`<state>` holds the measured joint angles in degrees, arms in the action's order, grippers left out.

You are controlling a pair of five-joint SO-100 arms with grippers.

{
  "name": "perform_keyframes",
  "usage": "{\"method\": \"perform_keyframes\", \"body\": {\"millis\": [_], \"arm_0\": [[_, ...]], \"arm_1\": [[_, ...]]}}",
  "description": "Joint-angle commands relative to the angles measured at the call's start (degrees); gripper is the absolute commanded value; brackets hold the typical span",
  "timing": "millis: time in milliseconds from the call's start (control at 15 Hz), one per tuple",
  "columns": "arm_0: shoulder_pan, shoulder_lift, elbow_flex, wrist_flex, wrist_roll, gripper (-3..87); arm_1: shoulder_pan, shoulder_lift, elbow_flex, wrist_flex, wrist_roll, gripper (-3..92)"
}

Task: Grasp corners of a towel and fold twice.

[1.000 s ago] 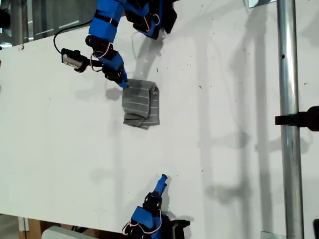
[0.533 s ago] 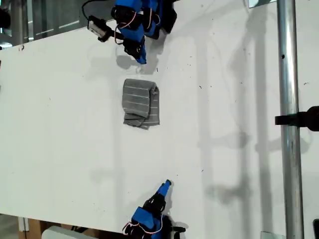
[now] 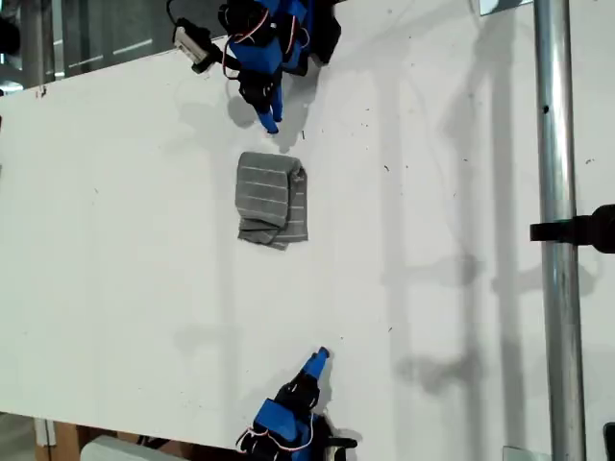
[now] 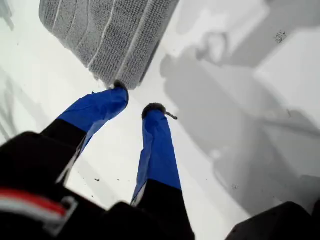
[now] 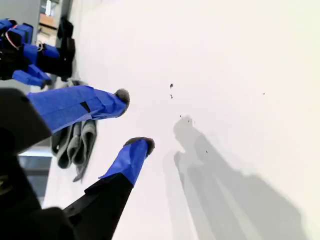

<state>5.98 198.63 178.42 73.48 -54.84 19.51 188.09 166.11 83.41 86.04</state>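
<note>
The grey white-striped towel (image 3: 272, 200) lies folded into a small rectangle on the white table (image 3: 442, 288), its lower edge rumpled. My first gripper (image 3: 271, 119) hovers just beyond the towel's far edge, open and empty. In the first wrist view its fingertips (image 4: 120, 91) sit close to a corner (image 4: 118, 80) of the towel (image 4: 105, 35), with nothing between them. My second gripper (image 3: 320, 357) rests near the table's edge at the bottom of the exterior view, open and empty. The second wrist view shows the gripper (image 5: 134, 120) well away from the towel (image 5: 75, 142).
A vertical metal pole (image 3: 555, 192) with a black clamp (image 3: 578, 230) stands at the exterior view's right. A small camera on a cable (image 3: 192, 40) hangs off the first arm. Bare table surrounds the towel.
My first gripper has let go of the towel's corner and pulled back toward the top of the exterior view. My second gripper drew slightly back toward the bottom edge. The towel stayed folded.
</note>
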Motion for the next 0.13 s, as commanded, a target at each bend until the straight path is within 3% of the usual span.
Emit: {"method": "perform_keyframes", "body": {"millis": [0, 67], "arm_0": [[0.00, 0.35, 0.26, 0.26, 0.18, 13.7], [0.00, 0.35, 0.26, 0.26, 0.18, 13.1]], "arm_1": [[-0.53, 0.26, -0.53, 0.53, -0.62, 11.7], [-0.53, 0.26, -0.53, 0.53, -0.62, 11.7]]}}
